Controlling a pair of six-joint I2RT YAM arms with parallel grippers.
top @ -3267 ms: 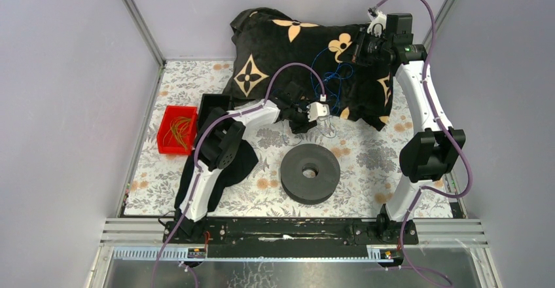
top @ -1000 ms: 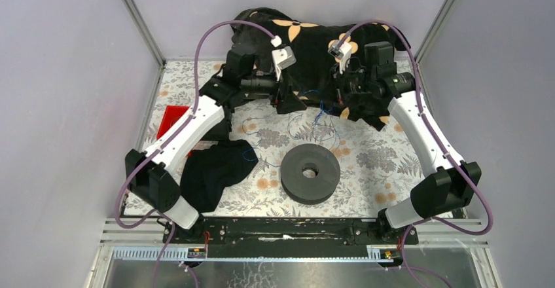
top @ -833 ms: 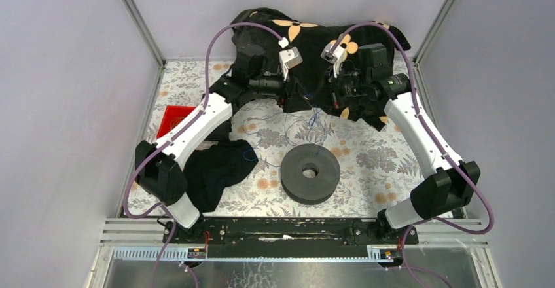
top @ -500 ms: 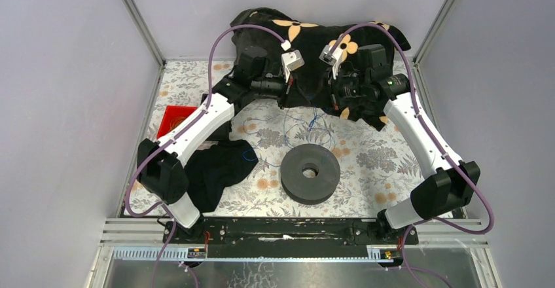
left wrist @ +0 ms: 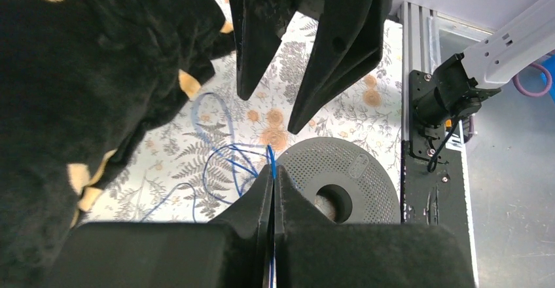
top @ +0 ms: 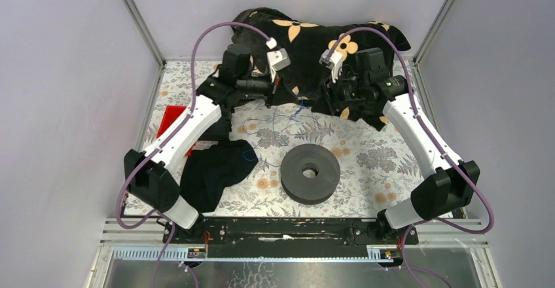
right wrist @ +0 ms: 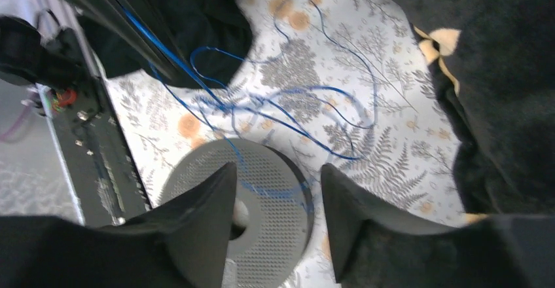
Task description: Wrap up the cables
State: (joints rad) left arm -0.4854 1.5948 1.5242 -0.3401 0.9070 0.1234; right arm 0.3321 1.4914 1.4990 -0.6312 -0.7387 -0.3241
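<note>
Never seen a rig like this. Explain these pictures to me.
Two robot arms are bolted to a table covered with a floral sheet. The wide picture looks down from above; the other two come from a camera on each wrist. On the sheet lie a black disc-shaped spool, thin blue cables, a patterned black blanket, a black cloth and a red bin. The left gripper is shut on a cable strand; the right gripper is open and holds nothing.

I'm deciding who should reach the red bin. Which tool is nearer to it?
Left. The left tool hangs to the right of the red bin, slightly beyond it; the right tool is farther right still.
</note>
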